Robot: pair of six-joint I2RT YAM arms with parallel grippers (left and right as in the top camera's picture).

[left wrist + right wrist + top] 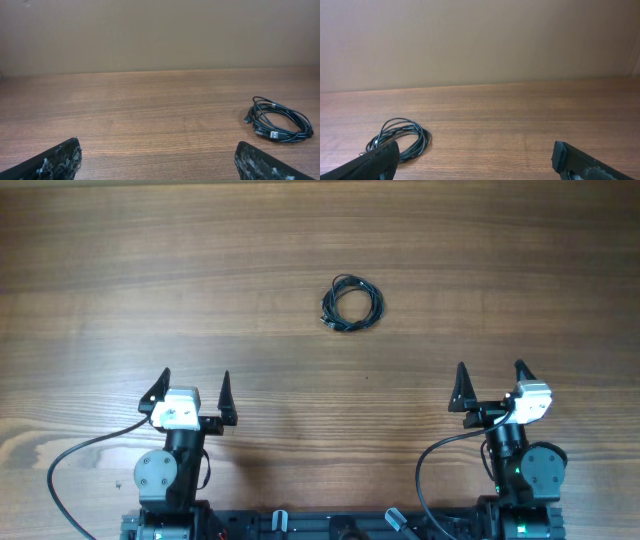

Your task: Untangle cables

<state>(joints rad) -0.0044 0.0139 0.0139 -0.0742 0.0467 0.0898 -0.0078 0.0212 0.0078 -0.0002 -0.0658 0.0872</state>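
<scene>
Evidently the cables (351, 303) lay as a round coil with no long axis, well ahead between the left gripper (195, 376) and right gripper (490, 367), both wide open, empty.

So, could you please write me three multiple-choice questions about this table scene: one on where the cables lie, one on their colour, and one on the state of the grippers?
1. Where do the cables lie, relative to the left gripper and the right gripper?
A. Under the left gripper
B. On the table, beyond both grippers, roughly between them
C. Between the right gripper's fingers

2. What colour are the cables?
A. White
B. Black
C. Red

3. What state are the grippers in?
A. Both shut on the cables
B. Only the left one open
C. Both open and empty

Answers:
1 B: the overhead view shows the cables lying apart from both grippers.
2 B: the cables are black in every view.
3 C: both pairs of fingers stand wide apart with nothing between them.
</scene>
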